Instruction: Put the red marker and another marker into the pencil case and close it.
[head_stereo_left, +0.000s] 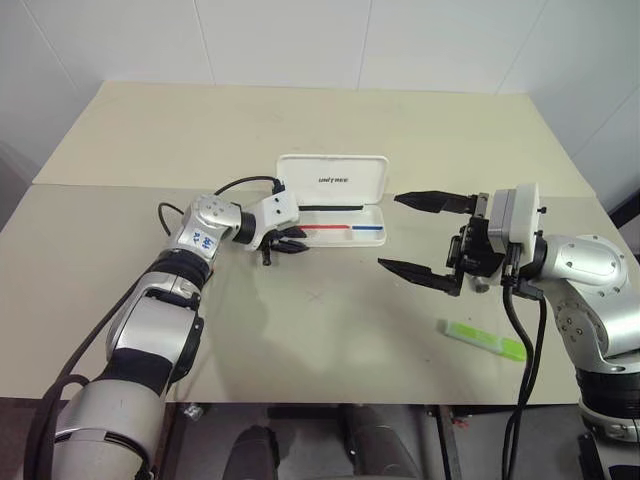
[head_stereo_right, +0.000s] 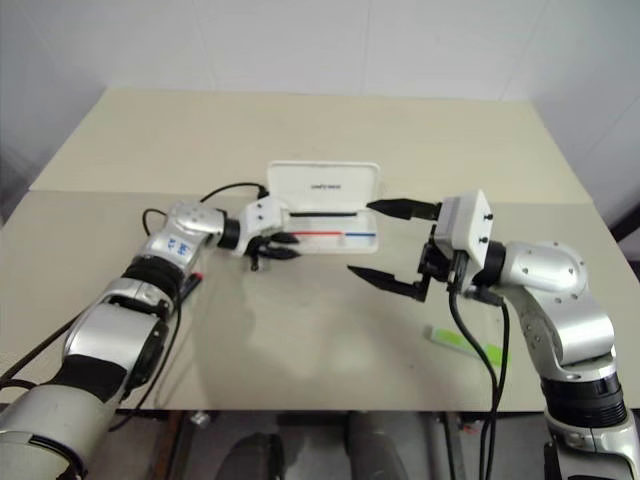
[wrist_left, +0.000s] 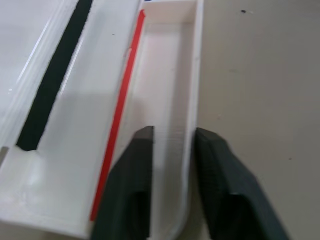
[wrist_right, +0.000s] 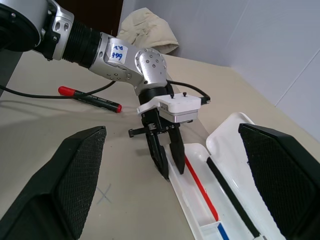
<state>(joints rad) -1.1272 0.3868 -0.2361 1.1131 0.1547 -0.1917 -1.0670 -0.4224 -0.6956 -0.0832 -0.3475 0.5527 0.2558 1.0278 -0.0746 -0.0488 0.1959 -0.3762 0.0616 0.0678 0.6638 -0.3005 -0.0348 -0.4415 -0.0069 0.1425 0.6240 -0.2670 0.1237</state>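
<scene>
1. Beige table (head_stereo_left: 330, 340) against white walls. The pencil case (head_stereo_left: 335, 205) lies open at mid-table, lid folded back, tray empty apart from its red and blue lines.
2. Left gripper (wrist_right: 167, 162) sits at the tray's left end. Its fingers (wrist_left: 135, 170) are nearly together and straddle the tray's front wall, one inside, one outside. I can't tell whether they actually pinch it; nothing else is between them.
3. Red marker (wrist_right: 89, 98) lies on the table beside the left forearm, not in the case. Lime-green highlighter (head_stereo_left: 485, 341) lies on the near right of the table, below the right arm, well apart from the case.
4. Right gripper (head_stereo_left: 425, 235) hovers right of the case, jaws spread wide and empty, pointing level toward the left.
5. My read: the left is steadying the case, loading not started.
6. To do it well: hold the wall lightly so the tray doesn't tip or skid, and leave the tray's length free for the markers.
7. Left arm: stretched forward, wrist angled down onto the tray end.
</scene>
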